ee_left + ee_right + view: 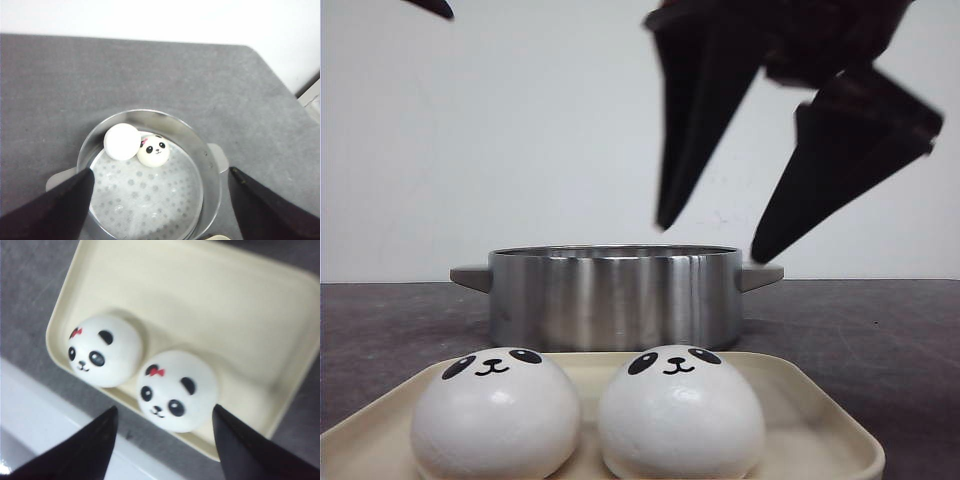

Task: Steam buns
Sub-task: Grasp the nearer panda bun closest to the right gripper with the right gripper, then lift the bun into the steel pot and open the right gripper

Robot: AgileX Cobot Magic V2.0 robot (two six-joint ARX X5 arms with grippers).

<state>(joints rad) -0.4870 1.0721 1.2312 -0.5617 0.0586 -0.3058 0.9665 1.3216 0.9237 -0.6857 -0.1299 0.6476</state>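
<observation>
1. A round stainless-steel pot [615, 297] with two stub side handles stands on the dark grey table [880, 330], behind a cream rectangular plastic tray [820, 420].
2. Two smooth white dome-shaped buns with black panda faces rest on the tray side by side: the left tray bun [495, 415] and the right tray bun [680, 412]. In the front view they nearly touch; in the right wrist view they touch, and each shows a small red bow by one ear.
3. Inside the pot, on its perforated steamer plate [150, 192], lie two more buns pressed together against the far wall: a plain-looking white bun [121, 141] with its face hidden, and a panda-faced bun [153, 150] turned upward.
4. The left gripper [160, 200] hangs above the pot, its two black fingers spread wide to either side of the rim, with nothing between them.
5. The right gripper [165, 440] hovers above the tray, jaws wide apart and empty, the nearer tray bun just beyond its fingertips.
6. In the front view, one dark gripper [720, 240] hangs above the pot with its fingers spread and its tips clear of the rim.
</observation>
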